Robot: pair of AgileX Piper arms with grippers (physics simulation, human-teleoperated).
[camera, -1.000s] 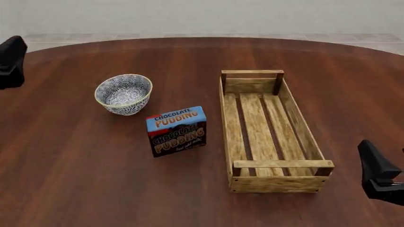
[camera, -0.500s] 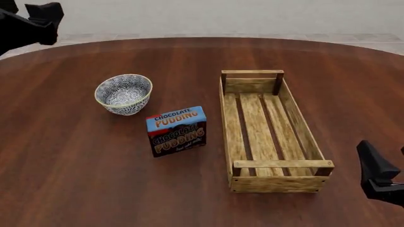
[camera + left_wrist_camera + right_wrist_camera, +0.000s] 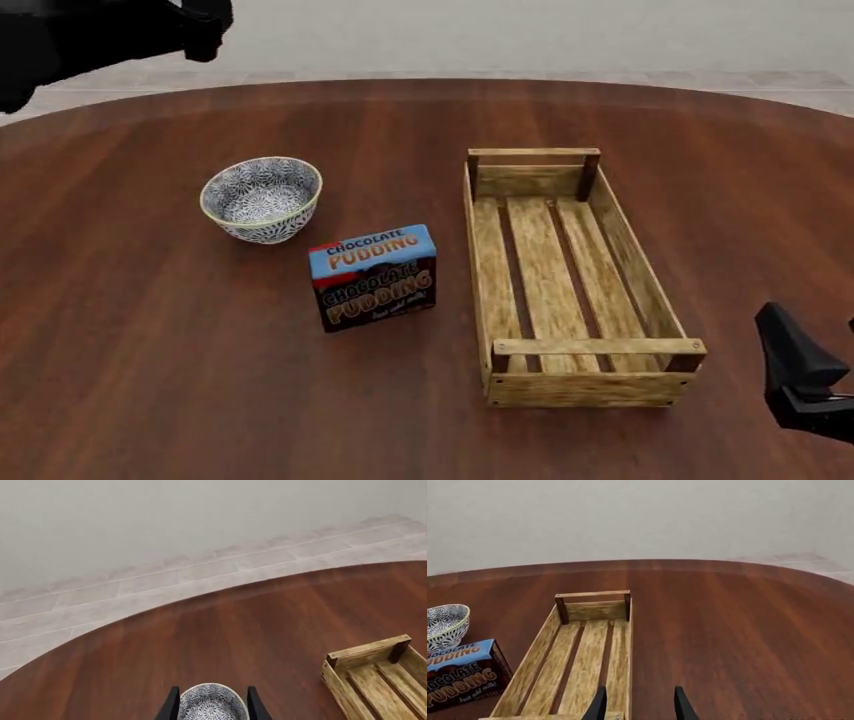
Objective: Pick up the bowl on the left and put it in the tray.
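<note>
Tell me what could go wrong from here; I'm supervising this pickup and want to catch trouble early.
1. The pudding box stands between the bowl and the tray; a low carry could knock it.
2. The left gripper is open, fingers framing the bowl from above; an off-centre descent could tip the bowl.
3. The tray's raised end rails and sides could catch the bowl during lowering.

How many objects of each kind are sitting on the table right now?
Blue-and-white patterned ceramic bowl: 1
Blue chocolate pudding box: 1
Long light-wood slatted tray: 1
Total: 3 objects on the round dark-wood table
</note>
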